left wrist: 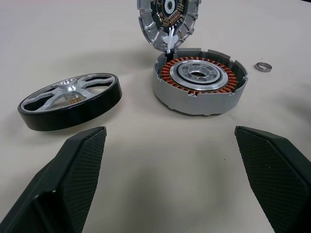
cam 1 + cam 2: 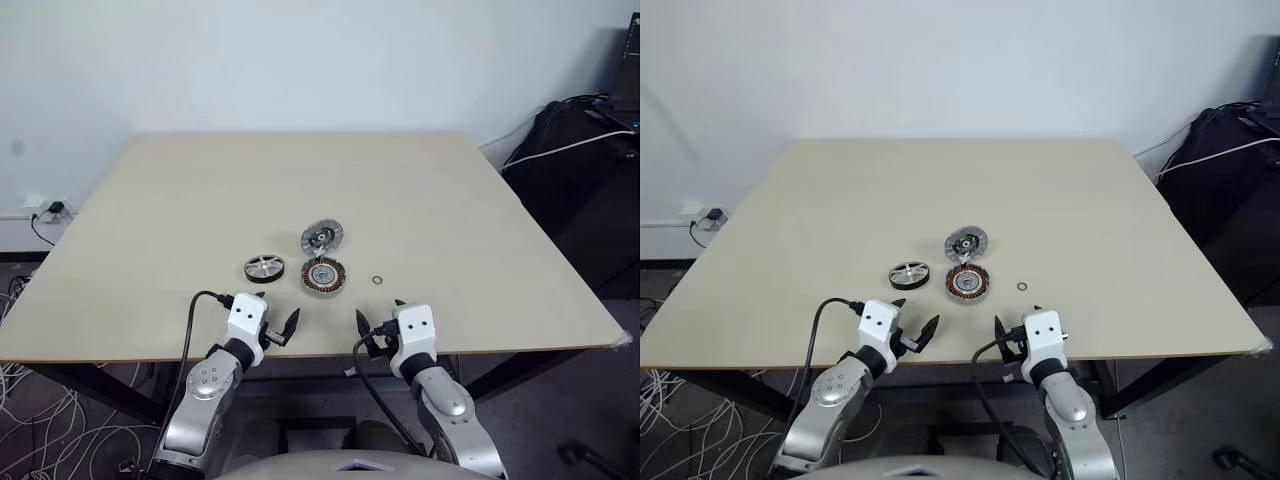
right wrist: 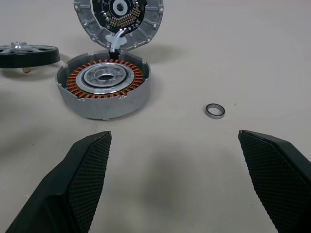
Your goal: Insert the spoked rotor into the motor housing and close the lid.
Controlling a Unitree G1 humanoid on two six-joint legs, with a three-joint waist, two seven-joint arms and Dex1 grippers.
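Table: washer ring right of motor housing.

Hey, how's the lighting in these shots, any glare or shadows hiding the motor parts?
Left eye view: even, soft light on the table, no harsh shadows. Left wrist view: the spoked rotor throws a faint shadow, its silver spokes shine but stay readable. Right wrist view: the motor housing, the lid and the small ring are evenly lit, copper windings plain.
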